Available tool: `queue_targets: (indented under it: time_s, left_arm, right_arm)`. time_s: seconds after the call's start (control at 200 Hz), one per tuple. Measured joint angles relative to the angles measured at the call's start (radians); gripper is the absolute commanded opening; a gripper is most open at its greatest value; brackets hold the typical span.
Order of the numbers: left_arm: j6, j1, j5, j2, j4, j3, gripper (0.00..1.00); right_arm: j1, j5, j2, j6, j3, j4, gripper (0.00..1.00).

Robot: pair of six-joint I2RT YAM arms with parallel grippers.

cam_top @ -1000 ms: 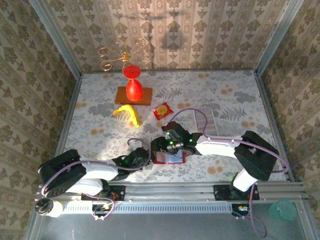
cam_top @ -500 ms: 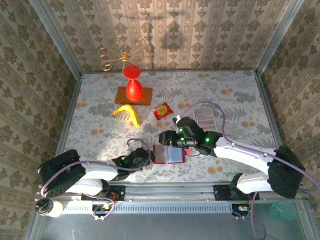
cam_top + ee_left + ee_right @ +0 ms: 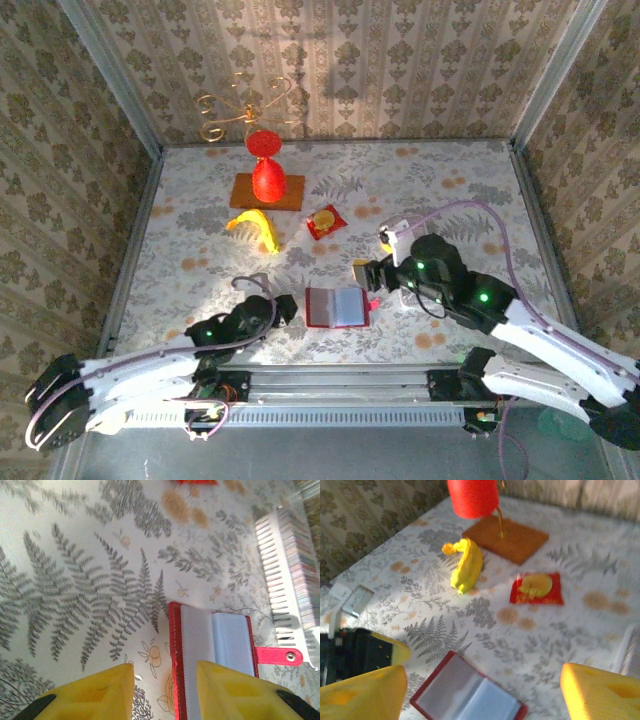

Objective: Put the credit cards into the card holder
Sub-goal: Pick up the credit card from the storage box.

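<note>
The card holder [image 3: 337, 308] lies open and flat on the table near the front, red-rimmed with pale pockets [image 3: 215, 645] and a red clasp tab [image 3: 280, 655]. My left gripper [image 3: 283, 308] sits at its left edge, open [image 3: 165, 682]; one yellow finger [image 3: 227, 692] overlaps the holder's left page and nothing is gripped. My right gripper [image 3: 365, 274] hovers just right of and above the holder [image 3: 467, 692], wide open [image 3: 482, 692] and empty. The credit cards [image 3: 300, 565] stand as a pale striped row in a white slotted rack beyond the holder; my right arm covers them in the top view.
Red cups hang from a gold wire stand on a brown board [image 3: 267, 192] at the back left. A yellow banana [image 3: 255, 228] and a red sachet with a yellow circle [image 3: 326, 220] lie mid-table. Papered walls close three sides.
My right arm has pulled back to the right off the holder and its jaws have widened. My left gripper has opened and let go of the holder's left edge. The holder now lies uncovered.
</note>
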State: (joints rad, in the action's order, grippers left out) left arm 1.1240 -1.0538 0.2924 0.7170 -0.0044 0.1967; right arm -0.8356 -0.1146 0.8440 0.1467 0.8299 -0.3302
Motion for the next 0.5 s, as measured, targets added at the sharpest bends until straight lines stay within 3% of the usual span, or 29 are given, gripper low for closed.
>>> queue_targets:
  time_s: [0.14,0.3,0.5]
  left_arm:
    - [-0.08,0.023,-0.018,-0.11,-0.1,0.029,0.42]
    - [-0.157,0.035,-0.077,-0.095,-0.123,0.074,0.44]
    - [-0.211,0.042,-0.156,0.006,-0.109,0.089,0.44]
  right_arm:
    - [0.0,0.028,-0.036,-0.361,0.055,-0.107,0.89]
    - [0.018,0.01,-0.01,-0.816,0.06,-0.244,0.89]
    - [0.248,0.021,0.073,-1.175,-0.045,-0.307,0.87]
